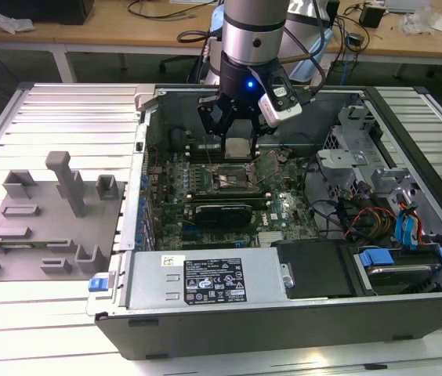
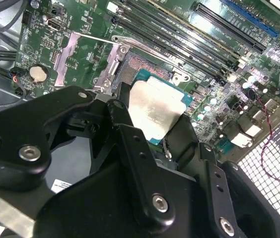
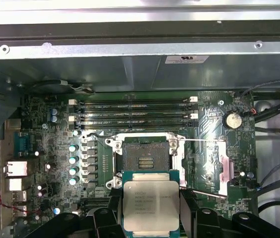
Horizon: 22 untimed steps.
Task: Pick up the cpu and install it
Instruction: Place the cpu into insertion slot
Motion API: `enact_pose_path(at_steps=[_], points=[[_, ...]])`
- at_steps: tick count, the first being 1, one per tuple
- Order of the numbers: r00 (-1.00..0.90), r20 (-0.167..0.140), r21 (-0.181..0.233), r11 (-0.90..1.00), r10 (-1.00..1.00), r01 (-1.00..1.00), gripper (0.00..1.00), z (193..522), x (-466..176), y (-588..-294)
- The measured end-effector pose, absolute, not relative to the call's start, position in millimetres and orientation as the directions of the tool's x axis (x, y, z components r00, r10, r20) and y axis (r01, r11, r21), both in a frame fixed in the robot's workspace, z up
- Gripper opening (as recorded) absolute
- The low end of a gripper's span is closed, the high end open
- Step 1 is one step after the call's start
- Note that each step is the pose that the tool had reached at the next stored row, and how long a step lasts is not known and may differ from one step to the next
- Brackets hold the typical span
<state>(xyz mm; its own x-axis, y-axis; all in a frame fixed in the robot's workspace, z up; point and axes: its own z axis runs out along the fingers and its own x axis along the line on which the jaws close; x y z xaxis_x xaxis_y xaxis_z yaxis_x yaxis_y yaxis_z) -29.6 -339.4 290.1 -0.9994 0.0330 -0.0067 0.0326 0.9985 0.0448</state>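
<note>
Hanging inside the big computer case (image 1: pixel 299 325), over the green motherboard (image 1: pixel 284 196), the gripper (image 1: pixel 237 147) is pinching the cpu (image 3: pixel 151 206) by two side edges. The cpu is floating, it seems, just short of the open socket (image 3: pixel 147 159), looking thin, stiff, light, breakable.

Your arm (image 1: pixel 254 45) is a silver-grey cylinder ringed in black, with a blue light (image 1: pixel 250 84) just above the gripper (image 1: pixel 237 143). Its black links (image 2: pixel 140 163) carry silver screws (image 2: pixel 160 202); a white block (image 1: pixel 281 100) sits beside them.
</note>
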Motion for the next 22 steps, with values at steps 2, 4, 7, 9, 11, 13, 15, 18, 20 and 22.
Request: enact_pose_path(at_steps=[2,4,7,9,11,13,15,18,20,22], points=[[-0.998,-0.007,0.045,0.997,0.058,0.058,0.55,290.1,-29.6,-339.4],[-0.995,-0.007,0.045,0.994,0.103,0.102,0.55,290.0,-29.6,-339.4],[-0.987,-0.007,0.045,0.986,0.159,0.159,0.55,290.0,-29.6,-339.4],[-0.98,-0.007,0.045,0.979,0.2,0.2,0.55,289.9,-29.6,-339.4],[-0.971,-0.007,0.045,0.97,0.24,0.239,0.55,289.9,-29.6,-339.4],[-0.952,-0.007,0.045,0.951,0.305,0.304,0.55,289.8,-29.6,-339.4],[-0.922,-0.007,0.045,0.921,0.387,0.387,0.55,289.4,-29.6,-339.4],[-0.886,-0.007,0.045,0.885,0.464,0.463,0.55,288.8,-29.6,-339.4],[-0.866,-0.007,0.045,0.865,0.5,0.5,0.55,288.5,-29.6,-339.4],[-0.837,-0.007,0.045,0.836,0.548,0.547,0.55,288.0,-29.6,-339.4]])
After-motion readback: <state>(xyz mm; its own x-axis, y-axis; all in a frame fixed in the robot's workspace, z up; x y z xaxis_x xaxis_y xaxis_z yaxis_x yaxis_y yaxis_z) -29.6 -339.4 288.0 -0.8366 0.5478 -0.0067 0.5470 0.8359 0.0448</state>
